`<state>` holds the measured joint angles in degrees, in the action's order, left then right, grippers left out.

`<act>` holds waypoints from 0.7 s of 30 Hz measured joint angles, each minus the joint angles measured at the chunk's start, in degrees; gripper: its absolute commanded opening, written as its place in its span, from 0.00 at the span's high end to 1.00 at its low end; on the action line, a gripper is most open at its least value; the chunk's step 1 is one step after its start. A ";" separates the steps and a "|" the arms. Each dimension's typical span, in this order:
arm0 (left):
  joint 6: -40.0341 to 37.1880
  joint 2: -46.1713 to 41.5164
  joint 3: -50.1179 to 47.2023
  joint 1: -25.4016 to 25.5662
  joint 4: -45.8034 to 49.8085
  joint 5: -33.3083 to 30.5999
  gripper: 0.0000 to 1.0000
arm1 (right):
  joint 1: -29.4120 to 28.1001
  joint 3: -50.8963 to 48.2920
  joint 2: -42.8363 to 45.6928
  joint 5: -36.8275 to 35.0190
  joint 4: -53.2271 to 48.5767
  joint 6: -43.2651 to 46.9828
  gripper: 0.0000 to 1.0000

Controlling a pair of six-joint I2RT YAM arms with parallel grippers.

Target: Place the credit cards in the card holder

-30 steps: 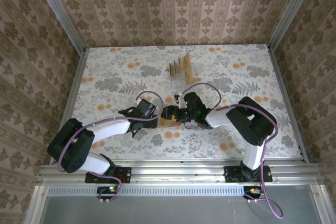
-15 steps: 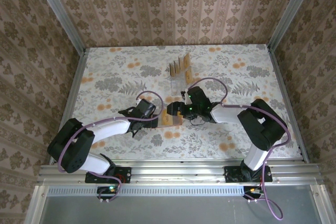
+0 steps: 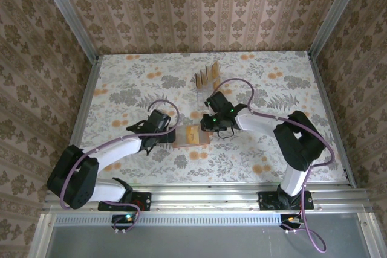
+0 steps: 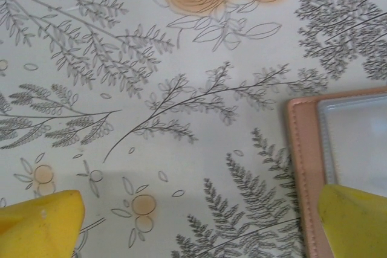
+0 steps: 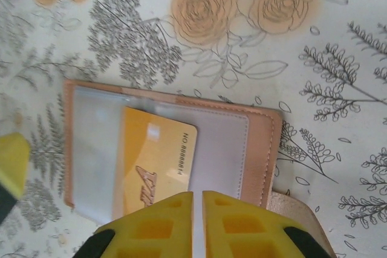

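- A salmon leather folding card holder (image 5: 260,143) lay open on the floral worktop (image 5: 338,58); a golden rectangular credit card (image 5: 154,161) sat partly in its clear pocket.
- The right end effector (image 5: 198,222) was pressed together, empty, above it; the left end effector (image 4: 199,222) was spread wide at its edge.
- Risk: nudging the card could slide the unheld holder.

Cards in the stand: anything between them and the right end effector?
Nothing visible. In the top view the cards stand upright beyond the right end effector, which is shut and empty by the card holder; no other object shows between them.
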<state>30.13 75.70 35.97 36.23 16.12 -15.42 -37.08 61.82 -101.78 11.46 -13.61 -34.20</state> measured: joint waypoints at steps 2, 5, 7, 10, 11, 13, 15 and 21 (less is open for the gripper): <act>0.02 0.09 0.00 -0.33 0.72 -0.04 0.00 | -0.68 0.96 -1.62 -0.81 -1.75 0.79 0.88; 0.04 0.48 0.00 -0.66 1.73 -0.07 0.00 | -1.64 1.62 -3.45 -1.46 -3.69 1.51 0.89; 0.04 1.18 0.00 -0.70 2.19 -0.13 0.00 | -2.27 2.23 -4.46 -1.88 -4.90 1.79 0.90; 0.07 2.73 0.09 -0.70 3.13 -0.31 0.00 | -2.95 3.32 -5.46 -2.12 -5.64 2.40 0.90; 0.09 3.21 0.11 -0.70 3.32 -0.28 0.00 | -3.06 3.65 -5.62 -2.16 -5.88 2.56 0.90; 0.09 4.13 0.11 -0.70 3.78 -0.28 0.00 | -3.34 4.13 -5.88 -2.25 -5.97 2.58 0.90; 0.09 4.44 0.11 -0.70 4.09 -0.26 0.00 | -3.50 4.35 -6.03 -2.27 -6.01 2.60 0.90; 0.09 4.96 0.28 -0.70 4.07 -0.09 0.00 | -4.00 5.25 -6.88 -2.27 -6.29 2.78 0.90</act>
<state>30.22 80.66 36.25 35.53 20.18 -15.51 -41.08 67.07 -108.66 9.19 -19.90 -31.42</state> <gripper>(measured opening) 0.999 0.098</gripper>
